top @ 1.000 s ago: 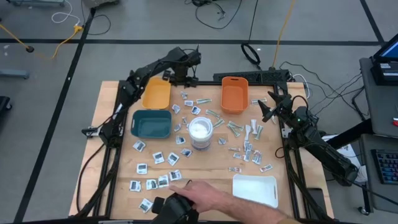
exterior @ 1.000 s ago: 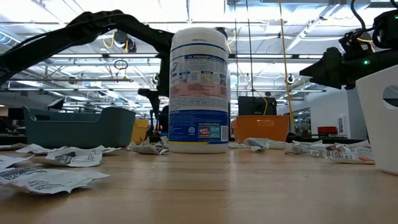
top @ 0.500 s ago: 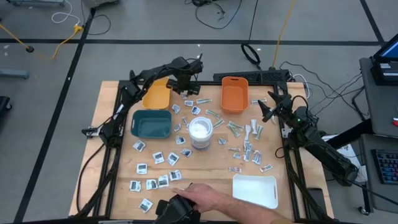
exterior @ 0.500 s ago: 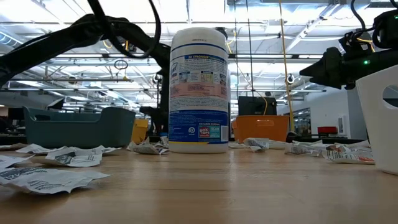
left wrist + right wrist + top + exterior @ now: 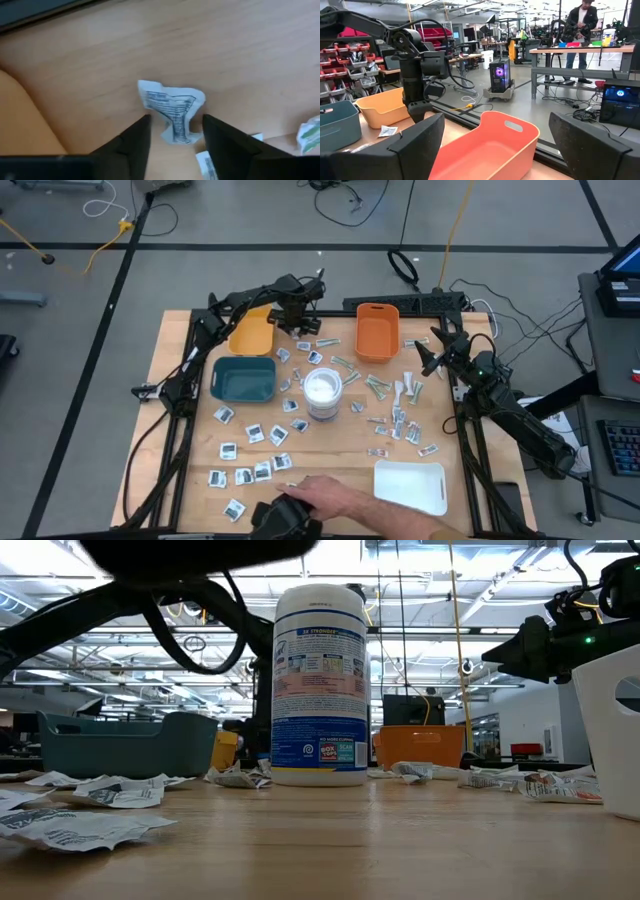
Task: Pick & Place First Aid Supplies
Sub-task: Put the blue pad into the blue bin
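Beside yellow bin [image 5: 250, 332], crumpled packet [image 5: 172, 109]

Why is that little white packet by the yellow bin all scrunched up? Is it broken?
The packet between the left gripper fingers is crumpled and bent, not flat like the others scattered on the table. It lies beside the yellow bin. No tear shows, so it looks wrinkled rather than broken.

floor: grey, dark tape lines [image 5: 120, 260] | ceiling: strip lights [image 5: 480, 552] | workbench [image 5: 580, 52] | red bins [image 5: 350, 50]
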You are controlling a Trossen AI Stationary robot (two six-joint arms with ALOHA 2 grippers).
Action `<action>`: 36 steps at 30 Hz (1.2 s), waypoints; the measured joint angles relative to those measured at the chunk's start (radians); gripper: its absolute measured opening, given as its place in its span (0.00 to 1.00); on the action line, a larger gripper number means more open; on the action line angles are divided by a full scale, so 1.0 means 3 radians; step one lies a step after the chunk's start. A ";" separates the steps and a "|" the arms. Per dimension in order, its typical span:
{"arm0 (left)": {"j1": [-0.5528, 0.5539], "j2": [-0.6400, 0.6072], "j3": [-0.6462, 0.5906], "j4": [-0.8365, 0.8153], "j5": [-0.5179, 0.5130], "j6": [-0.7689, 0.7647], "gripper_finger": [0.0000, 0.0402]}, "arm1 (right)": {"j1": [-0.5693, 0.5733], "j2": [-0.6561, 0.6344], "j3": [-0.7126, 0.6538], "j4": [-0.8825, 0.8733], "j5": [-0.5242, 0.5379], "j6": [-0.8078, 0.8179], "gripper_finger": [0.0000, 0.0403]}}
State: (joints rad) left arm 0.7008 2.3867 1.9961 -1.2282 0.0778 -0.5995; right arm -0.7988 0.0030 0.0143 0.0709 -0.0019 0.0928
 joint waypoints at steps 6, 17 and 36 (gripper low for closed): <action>-0.0020 0.0000 -0.0003 0.0003 0.0005 0.0162 0.14 | 0.0000 0.0000 0.0000 0.0000 0.0000 0.0000 0.89; -0.0036 -0.0165 0.0017 -0.0170 0.0078 0.0512 0.01 | 0.0000 0.0000 0.0000 0.0000 0.0000 0.0000 0.89; -0.0228 -0.1145 0.0022 -0.0836 0.0000 0.1348 0.00 | 0.0000 0.0001 0.0000 0.0001 0.0000 0.0000 0.89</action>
State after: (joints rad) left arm 0.6326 2.0432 2.0026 -1.4791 0.0777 -0.1952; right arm -0.7986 0.0032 0.0143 0.0711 -0.0019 0.0927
